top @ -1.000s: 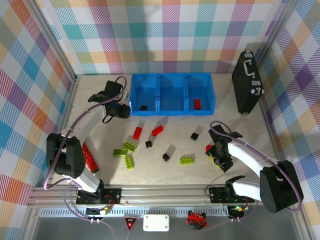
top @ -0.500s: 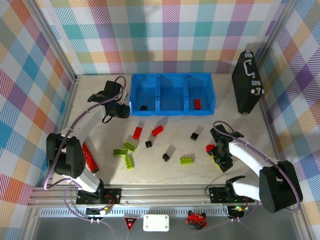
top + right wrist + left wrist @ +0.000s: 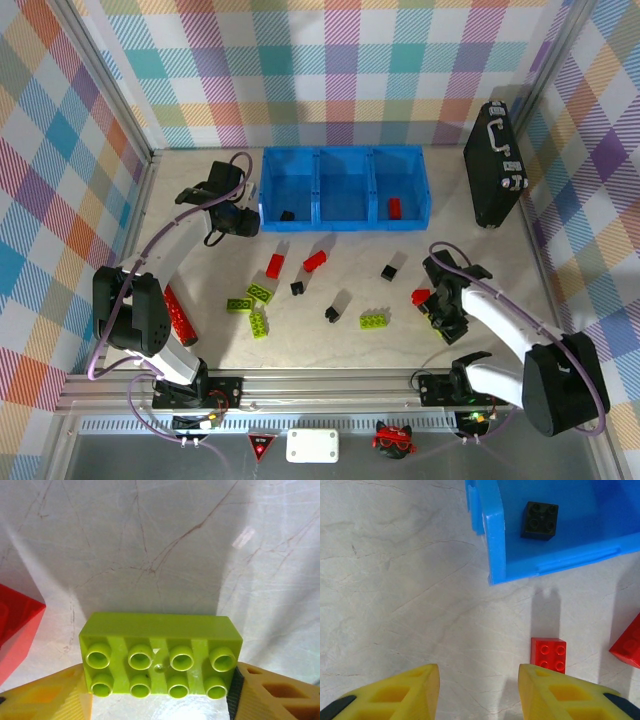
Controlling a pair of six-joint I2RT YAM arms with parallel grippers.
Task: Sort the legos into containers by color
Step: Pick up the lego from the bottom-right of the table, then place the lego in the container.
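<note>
Right jaws: closed on a green brick [image 3: 160, 662], a yellow finger [image 3: 45, 700] pressed to each short end, studs facing your wrist camera. You can't tell whether the brick is off the desk [image 3: 320, 345]. From above, these jaws sit at the near right of the desk. A small red brick [image 3: 420, 296] lies just beside them on their left.

Left jaws: part open, nothing between the fingers [image 3: 415, 695]. They hang over bare desk just beside the near left corner of the left bin [image 3: 496, 540]. A black brick [image 3: 539, 521] lies inside that bin, close to the corner. An oblong red brick [image 3: 548, 655] lies on the desk near the right-hand finger.

Bins [image 3: 318, 190]: three joined blue ones in a row at the far middle of the desk. The right bin [image 3: 425, 190] holds one red piece [image 3: 394, 207].

Loose on the desk, between the arms:
- a second red brick [image 3: 315, 261], right of the one near the left jaws
- three black bricks [image 3: 297, 288], spread apart
- three green bricks [image 3: 260, 292] clustered left of centre, one green [image 3: 375, 320] off to the right
- a long red tube [image 3: 178, 315] by the left arm [image 3: 150, 270], partly hidden

Case [image 3: 495, 165]: black, at the far right, well apart from the bricks.
</note>
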